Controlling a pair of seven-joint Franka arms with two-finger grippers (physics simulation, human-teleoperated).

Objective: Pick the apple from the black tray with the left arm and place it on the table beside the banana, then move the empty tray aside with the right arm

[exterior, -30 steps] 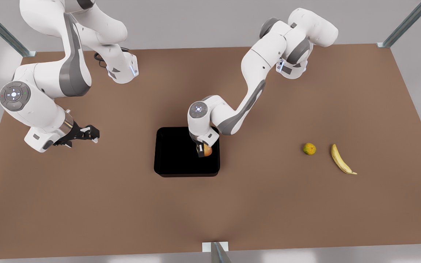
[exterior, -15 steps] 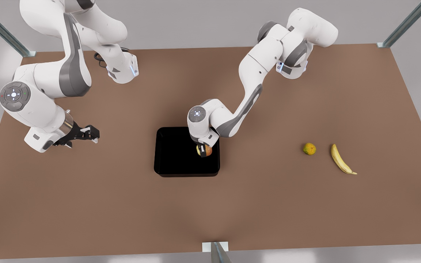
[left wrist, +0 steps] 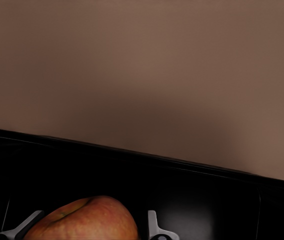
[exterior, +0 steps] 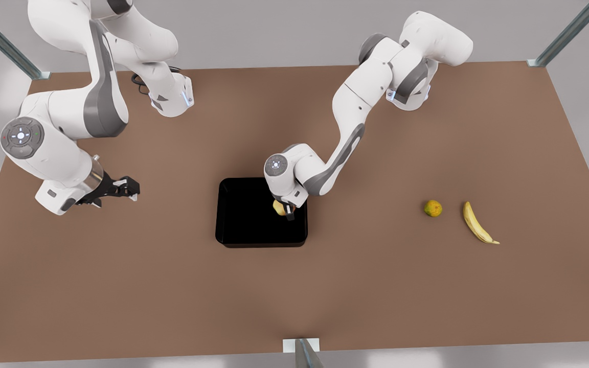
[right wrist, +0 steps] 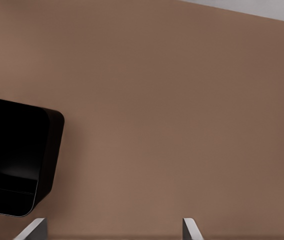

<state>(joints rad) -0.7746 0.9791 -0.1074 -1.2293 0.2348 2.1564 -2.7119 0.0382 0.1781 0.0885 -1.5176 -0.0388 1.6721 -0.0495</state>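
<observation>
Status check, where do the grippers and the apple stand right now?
Left gripper around apple, inside black tray. Right gripper open, waiting aside. Nothing in the way.

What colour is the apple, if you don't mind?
Reddish-orange with yellow patches; the apple shows best in the left wrist view.

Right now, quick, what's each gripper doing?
Left gripper: over the black tray, fingers on either side of the apple; whether they grip it cannot be told.
Right gripper: open, empty, waiting above the table.
</observation>
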